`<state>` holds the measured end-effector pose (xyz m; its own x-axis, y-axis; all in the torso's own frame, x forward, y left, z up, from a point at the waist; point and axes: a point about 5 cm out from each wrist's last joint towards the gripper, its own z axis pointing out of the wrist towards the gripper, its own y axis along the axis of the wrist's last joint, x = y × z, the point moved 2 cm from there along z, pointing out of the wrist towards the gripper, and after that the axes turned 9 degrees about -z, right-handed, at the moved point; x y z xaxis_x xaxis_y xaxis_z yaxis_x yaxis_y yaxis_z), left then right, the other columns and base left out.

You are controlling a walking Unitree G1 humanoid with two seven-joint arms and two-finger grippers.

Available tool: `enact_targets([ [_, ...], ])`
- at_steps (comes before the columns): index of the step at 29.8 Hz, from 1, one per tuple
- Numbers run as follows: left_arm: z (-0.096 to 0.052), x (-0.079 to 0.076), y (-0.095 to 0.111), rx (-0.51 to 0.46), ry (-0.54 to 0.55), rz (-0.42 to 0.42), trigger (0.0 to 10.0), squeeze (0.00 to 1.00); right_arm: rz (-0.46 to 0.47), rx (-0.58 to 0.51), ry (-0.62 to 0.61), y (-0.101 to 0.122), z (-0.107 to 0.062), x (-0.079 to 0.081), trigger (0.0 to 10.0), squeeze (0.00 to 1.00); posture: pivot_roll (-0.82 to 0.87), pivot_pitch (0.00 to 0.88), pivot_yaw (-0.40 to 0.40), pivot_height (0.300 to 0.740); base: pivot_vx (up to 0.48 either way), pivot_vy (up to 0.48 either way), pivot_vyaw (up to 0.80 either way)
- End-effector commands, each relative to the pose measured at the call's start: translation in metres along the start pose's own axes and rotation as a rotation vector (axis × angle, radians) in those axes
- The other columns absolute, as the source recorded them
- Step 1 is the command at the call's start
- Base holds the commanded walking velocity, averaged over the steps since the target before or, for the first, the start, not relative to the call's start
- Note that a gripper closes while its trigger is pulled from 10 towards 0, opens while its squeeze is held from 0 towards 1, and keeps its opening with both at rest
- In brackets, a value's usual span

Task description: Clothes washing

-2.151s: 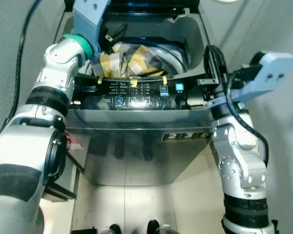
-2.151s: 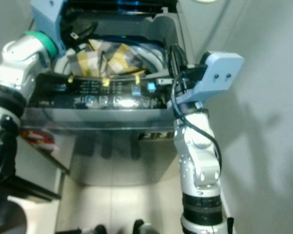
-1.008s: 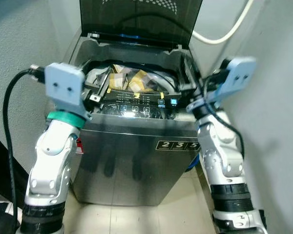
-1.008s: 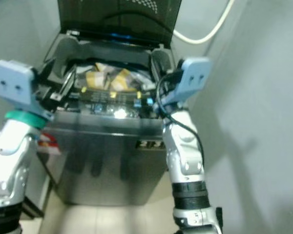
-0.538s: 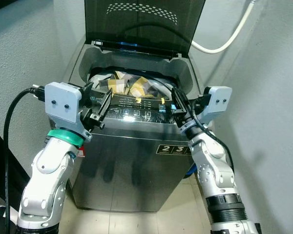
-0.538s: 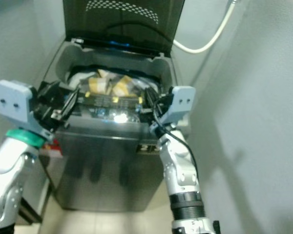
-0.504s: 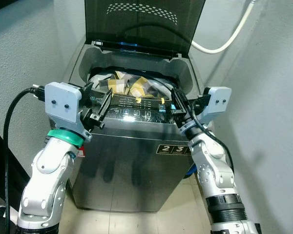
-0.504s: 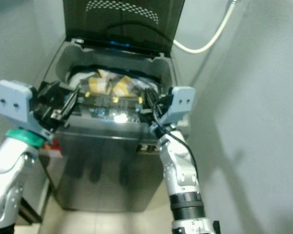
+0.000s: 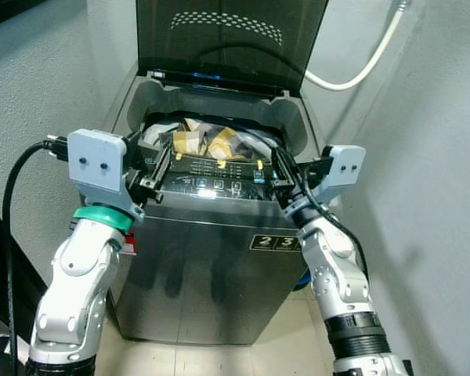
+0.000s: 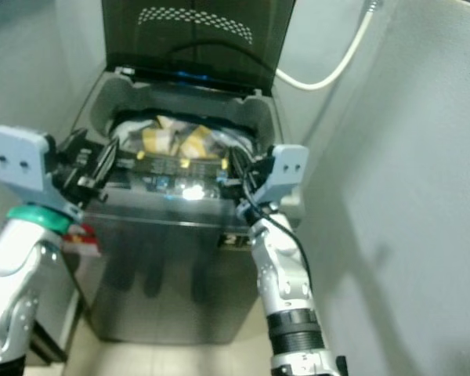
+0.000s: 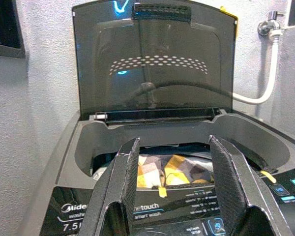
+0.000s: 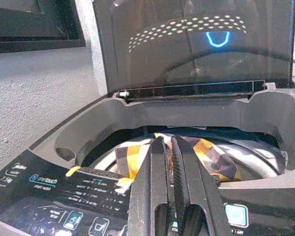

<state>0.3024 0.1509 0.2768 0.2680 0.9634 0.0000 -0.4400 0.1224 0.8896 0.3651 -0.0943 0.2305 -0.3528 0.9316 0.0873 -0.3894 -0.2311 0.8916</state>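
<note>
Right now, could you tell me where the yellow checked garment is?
The yellow checked garment lies inside the washing machine's drum, behind the control panel and beneath the raised lid.

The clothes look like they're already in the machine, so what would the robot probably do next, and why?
Probably reach one gripper up to the raised dark tinted lid and swing it down. The yellow and grey checked cloth already lies in the drum of the grey top-loading washing machine, while the open left gripper and the shut right gripper both hover empty over the front control panel.
</note>
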Motion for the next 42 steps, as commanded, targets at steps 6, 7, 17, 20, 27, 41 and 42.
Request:
enact_targets([
  [6, 0.005, -0.009, -0.005, 0.012, -0.013, -0.010, 10.0, 0.00, 0.065, -0.009, -0.078, -0.001, -0.002, -0.010, 10.0, 0.00, 0.11, 0.013, -0.060, 0.731, 0.000, 0.000, 0.00],
  [7, 0.005, -0.009, -0.005, 0.012, -0.013, -0.010, 10.0, 0.00, 0.065, -0.009, -0.078, -0.001, -0.002, -0.010, 10.0, 0.00, 0.11, 0.013, -0.060, 0.731, 0.000, 0.000, 0.00],
  [17, 0.007, -0.008, -0.008, 0.023, -0.013, -0.025, 10.0, 0.00, 0.056, -0.007, -0.093, -0.002, -0.005, -0.015, 10.0, 0.00, 0.10, 0.005, -0.043, 0.731, 0.000, 0.000, 0.00],
  [20, 0.006, -0.010, -0.013, 0.040, -0.020, -0.025, 10.0, 0.00, 0.054, 0.008, -0.107, -0.007, -0.007, -0.015, 10.0, 0.00, 0.10, 0.004, -0.046, 0.731, 0.000, 0.000, 0.00],
  [27, 0.006, -0.013, -0.019, 0.056, -0.030, -0.033, 10.0, 0.00, 0.034, 0.030, -0.102, -0.013, -0.012, -0.012, 10.0, 0.00, 0.09, 0.000, -0.039, 0.731, 0.000, 0.000, 0.00],
  [41, 0.006, -0.014, -0.034, 0.102, -0.036, -0.033, 10.0, 0.00, -0.008, 0.060, -0.130, -0.019, -0.015, -0.021, 10.0, 0.00, 0.07, 0.000, -0.031, 0.731, 0.000, 0.000, 0.00],
  [42, 0.004, -0.015, -0.039, 0.119, -0.041, -0.029, 10.0, 0.00, -0.026, 0.079, -0.143, -0.023, -0.019, -0.024, 10.0, 0.00, 0.07, 0.000, -0.032, 0.731, 0.000, 0.000, 0.00],
])
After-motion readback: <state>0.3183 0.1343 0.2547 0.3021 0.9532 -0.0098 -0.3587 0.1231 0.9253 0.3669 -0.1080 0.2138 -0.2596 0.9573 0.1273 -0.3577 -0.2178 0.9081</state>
